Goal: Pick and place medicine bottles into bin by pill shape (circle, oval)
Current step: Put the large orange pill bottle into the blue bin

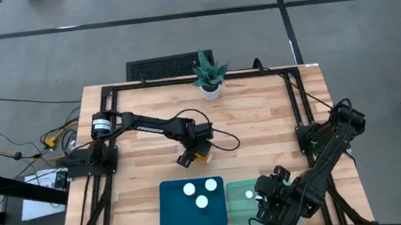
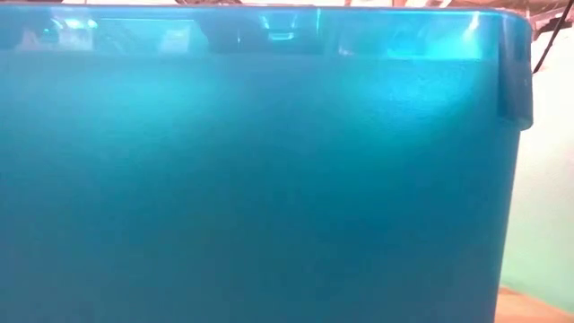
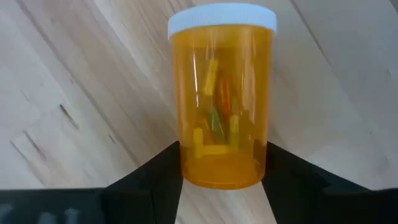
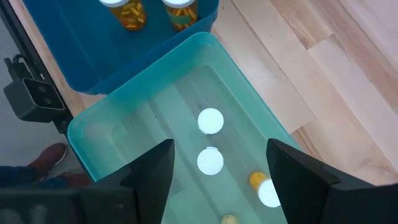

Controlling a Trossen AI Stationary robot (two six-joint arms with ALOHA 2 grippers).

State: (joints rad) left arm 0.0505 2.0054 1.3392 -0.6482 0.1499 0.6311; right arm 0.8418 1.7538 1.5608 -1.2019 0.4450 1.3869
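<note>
Left pincer (image 1: 194,157) out over mid-worktop (image 1: 260,118), clamped on a medicine bottle (image 3: 221,99): amber wall pressed between both dark fingers (image 3: 155,174), white cap pointing away, yellow, orange and green pills inside blurred, shape hard to call. From above, only a sliver of orange (image 1: 203,156) peeking out beside the arm.

Blue bin (image 1: 167,212) at the near edge, carrying three white-capped bottles (image 1: 202,201); two of them cut off at the rim of the right wrist picture (image 4: 130,12). Mint bin (image 1: 237,197) touching it on the right, more than half hidden from above under the right arm, one cap (image 1: 250,193) showing. Right wrist camera looking down into it (image 4: 112,124): three white caps (image 4: 210,121) and part of a fourth thing, cropped, unclear.

Right pincer (image 4: 217,180) hanging over the mint bin, fingers spread wide, nothing between them.

Low view filled almost entirely by the blue wall (image 2: 251,179); a strip of pale green (image 2: 543,206) at its right, everything else blocked.

Potted plant (image 1: 208,75) at the far edge, black grille (image 1: 166,65) behind it.
</note>
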